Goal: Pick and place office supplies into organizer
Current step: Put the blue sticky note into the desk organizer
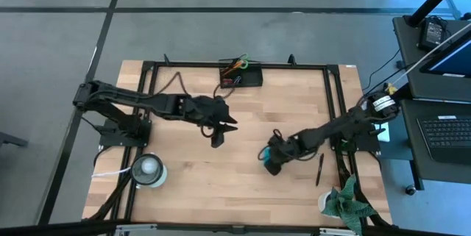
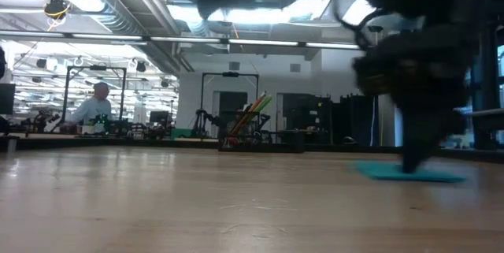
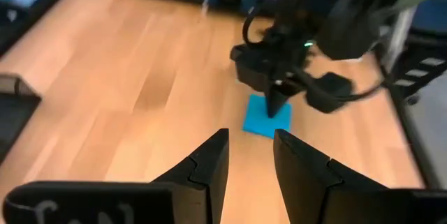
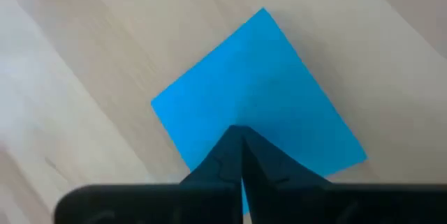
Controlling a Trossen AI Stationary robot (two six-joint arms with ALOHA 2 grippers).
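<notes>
Blue note pad [image 4: 255,91], unmarked face

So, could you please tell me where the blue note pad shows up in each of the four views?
High view: blue note pad lower centre, mostly hidden under the right tool.
Low view: flat on the table at right, below the dark right tool.
Left wrist view: centre, beyond the left tool.
Right wrist view: fills the middle.
Shared landmark: the shut right tool, tips on the pad.

- robotics lab / open workshop floor
- exposed ceiling ducts [image 2: 118,5], strip lights
- person [image 2: 94,105] at far benches w/ equipment
- laptop [image 1: 449,129] beside wood table [image 1: 184,170]
</notes>
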